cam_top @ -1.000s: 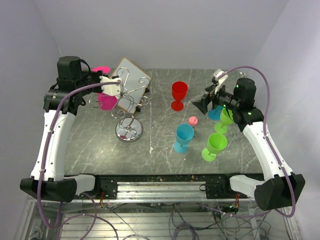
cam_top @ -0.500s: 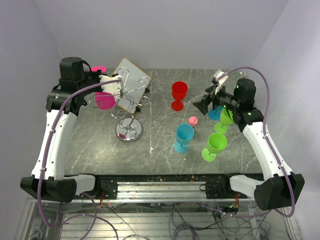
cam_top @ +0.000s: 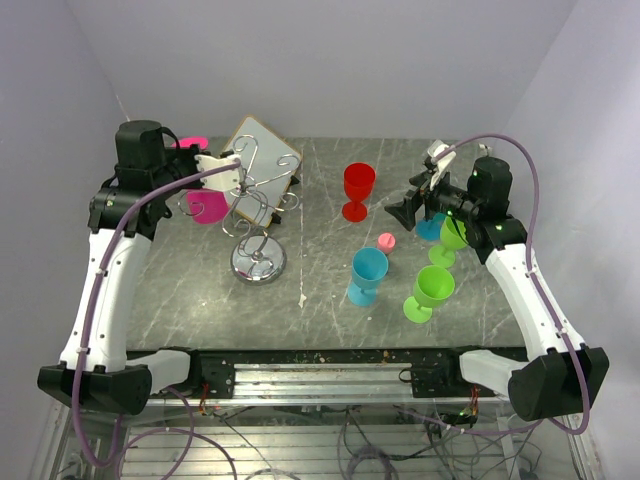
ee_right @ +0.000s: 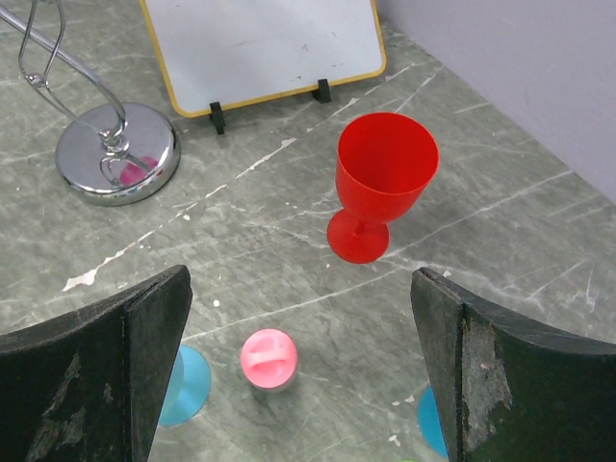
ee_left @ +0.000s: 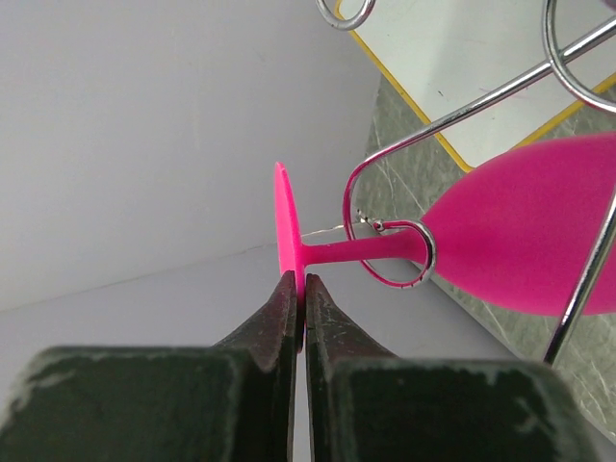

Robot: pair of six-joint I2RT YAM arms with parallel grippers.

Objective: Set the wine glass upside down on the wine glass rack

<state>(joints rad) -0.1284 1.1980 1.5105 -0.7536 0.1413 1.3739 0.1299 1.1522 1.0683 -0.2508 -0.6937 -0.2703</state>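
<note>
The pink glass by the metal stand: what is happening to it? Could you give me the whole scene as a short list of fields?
pink glass: upside down, stem apparently through a curled hook of the stand
stand: silver wire arms on a post, round shiny base
left gripper: shut on the edge of the pink glass's foot
right gripper: open, holding nothing, above the table
upright on the table: red glass, blue glass, green glass
</note>
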